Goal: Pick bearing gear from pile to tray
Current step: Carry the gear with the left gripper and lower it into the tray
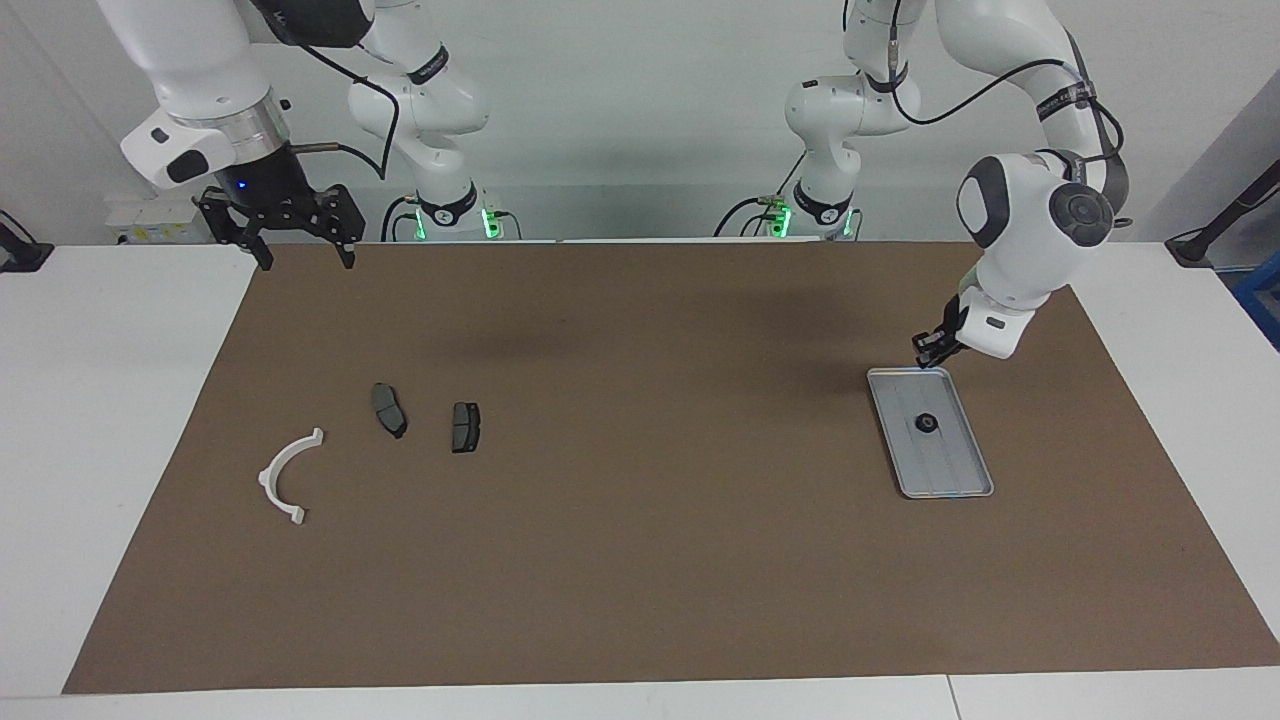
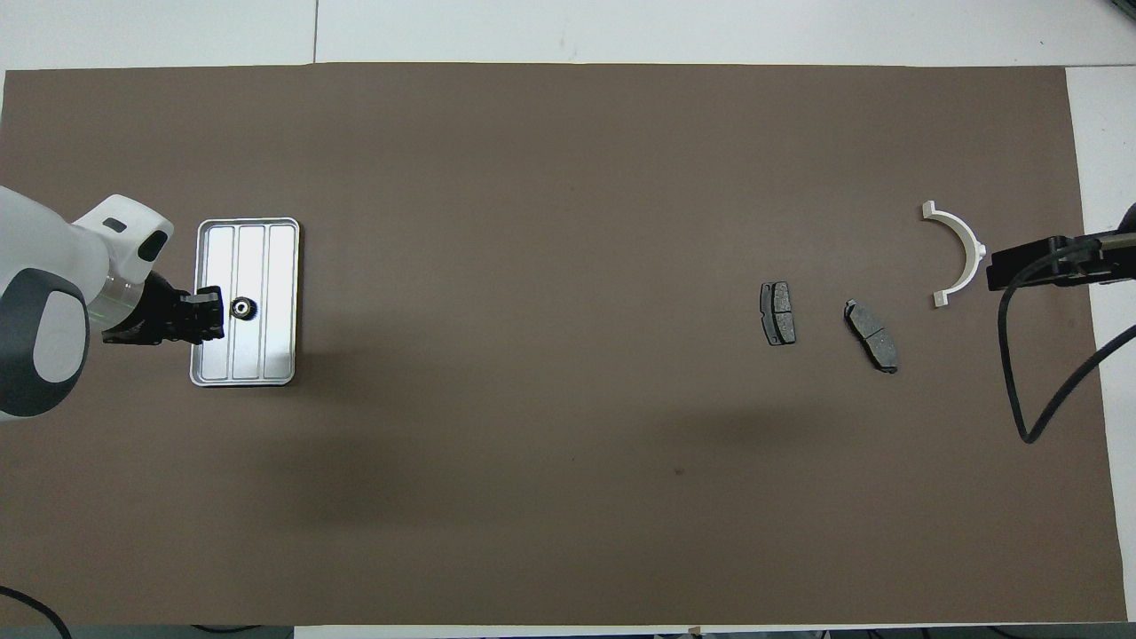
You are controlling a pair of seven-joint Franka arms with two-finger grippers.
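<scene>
The silver tray (image 1: 952, 466) lies on the mat at the left arm's end; it also shows in the overhead view (image 2: 266, 257). One small black gear (image 1: 926, 423) lies in it, seen from above too (image 2: 241, 308). My left gripper (image 1: 930, 347) hangs above the tray; in the overhead view (image 2: 209, 317) it is beside the gear. The pile at the right arm's end holds a white half-ring bracket (image 1: 268, 478) and two dark brake pads (image 1: 389, 409) (image 1: 465, 427). My right gripper (image 1: 303, 250) waits open, raised above the mat's edge.
A brown mat (image 1: 640, 560) covers most of the white table. In the overhead view the bracket (image 2: 974, 248) and the pads (image 2: 777, 312) (image 2: 871, 335) lie apart from each other, with the right gripper (image 2: 1038, 264) and its cable beside the bracket.
</scene>
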